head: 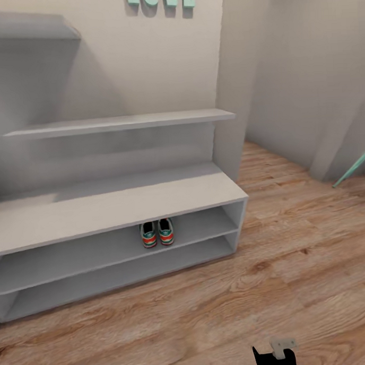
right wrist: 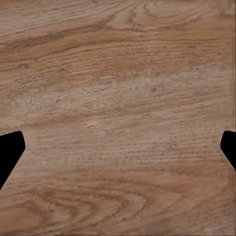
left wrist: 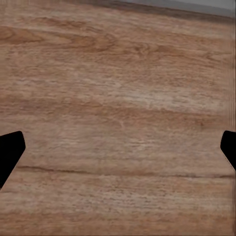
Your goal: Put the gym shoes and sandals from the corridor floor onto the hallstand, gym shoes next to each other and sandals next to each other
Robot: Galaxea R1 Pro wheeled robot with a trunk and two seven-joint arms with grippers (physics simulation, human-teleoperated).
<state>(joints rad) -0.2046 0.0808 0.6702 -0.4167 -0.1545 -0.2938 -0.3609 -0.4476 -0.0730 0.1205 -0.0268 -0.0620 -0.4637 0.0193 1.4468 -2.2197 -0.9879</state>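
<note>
Both black grippers, left (left wrist: 118, 150) and right (right wrist: 118, 150), hang wide and empty over light brown wood-plank floor (head: 292, 262). White green-striped gym shoes (head: 157, 232) sit paired at the front edge of the light-grey hallstand's (head: 114, 206) middle tier; sliding sandals alongside could knock them off.

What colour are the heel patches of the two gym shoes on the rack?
Red-orange, on the gym shoes, white with green stripes. The head view shows them best.

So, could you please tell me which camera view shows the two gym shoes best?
The head view: the gym shoes sit side by side on the upper tier of the hallstand, heels facing out. Both wrist views look down on the corridor floor between wide-spread fingers, with no shoes.
</note>
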